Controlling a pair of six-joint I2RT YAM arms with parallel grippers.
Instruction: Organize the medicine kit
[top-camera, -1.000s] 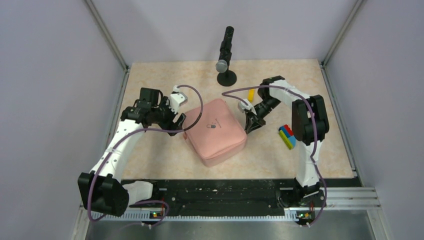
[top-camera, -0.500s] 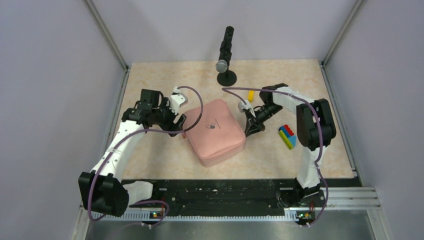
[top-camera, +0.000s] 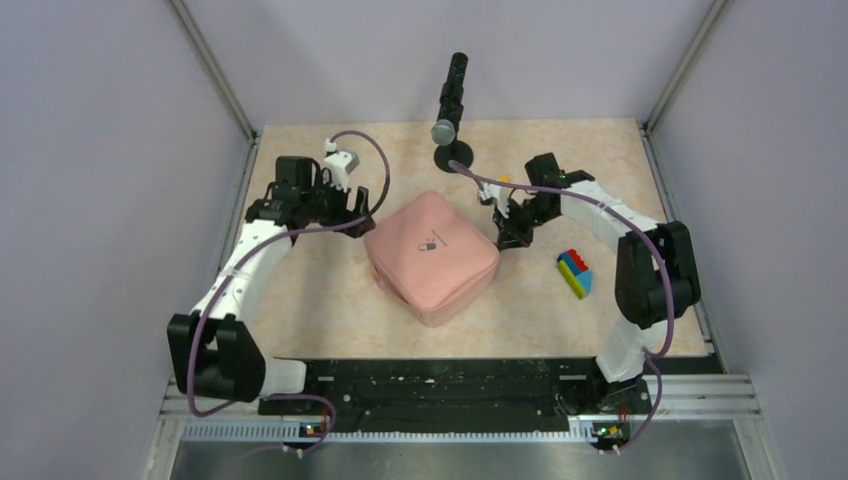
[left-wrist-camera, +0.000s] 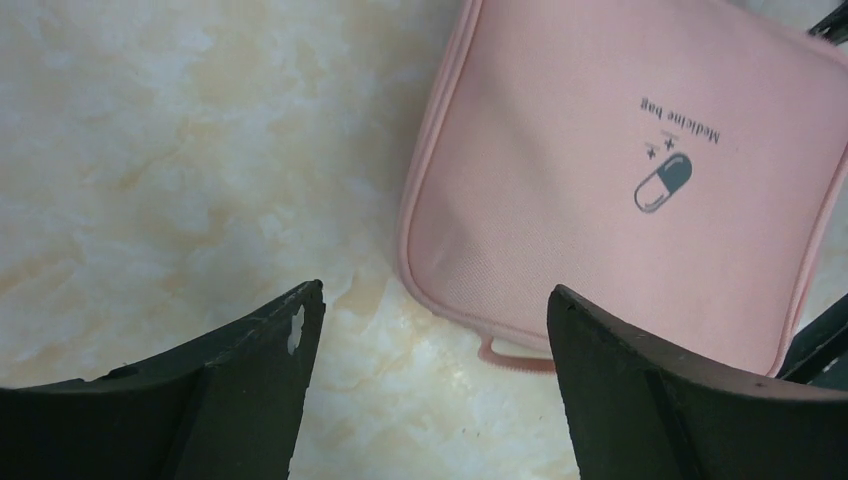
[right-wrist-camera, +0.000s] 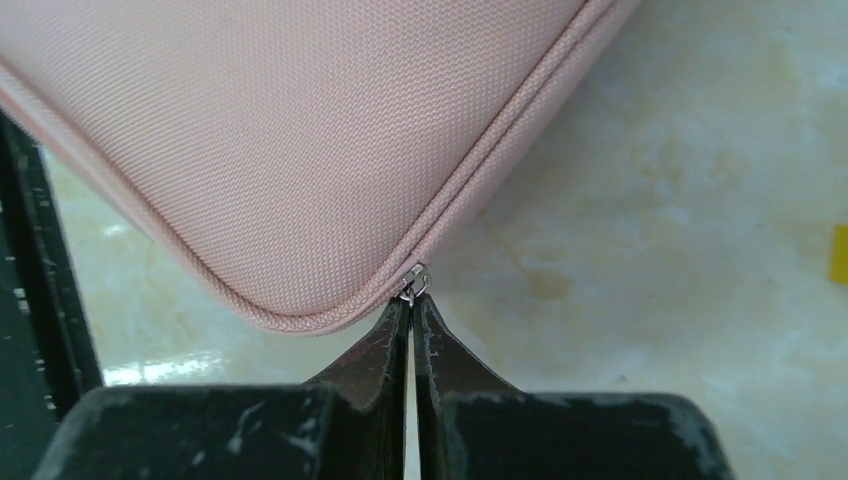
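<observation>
The pink medicine kit (top-camera: 432, 258) lies zipped shut in the middle of the table, pill logo up. It also shows in the left wrist view (left-wrist-camera: 620, 170) and the right wrist view (right-wrist-camera: 300, 130). My left gripper (top-camera: 357, 210) is open and empty, raised over the table just off the kit's left corner (left-wrist-camera: 435, 290). A small pink loop (left-wrist-camera: 515, 355) sticks out of the kit between its fingers. My right gripper (top-camera: 503, 238) is at the kit's right corner. In its wrist view the right gripper (right-wrist-camera: 411, 300) is shut on the metal zipper pull (right-wrist-camera: 414, 283).
A black microphone on a round stand (top-camera: 452, 110) stands at the back centre. A multicoloured toy-brick block (top-camera: 574, 272) lies right of the kit. A small yellow piece (right-wrist-camera: 841, 255) lies near the right arm. Grey walls close in on both sides.
My left gripper has moved toward the far side, away from the kit. My right gripper has moved toward the far side along the kit's right edge, and the kit has shifted slightly.
</observation>
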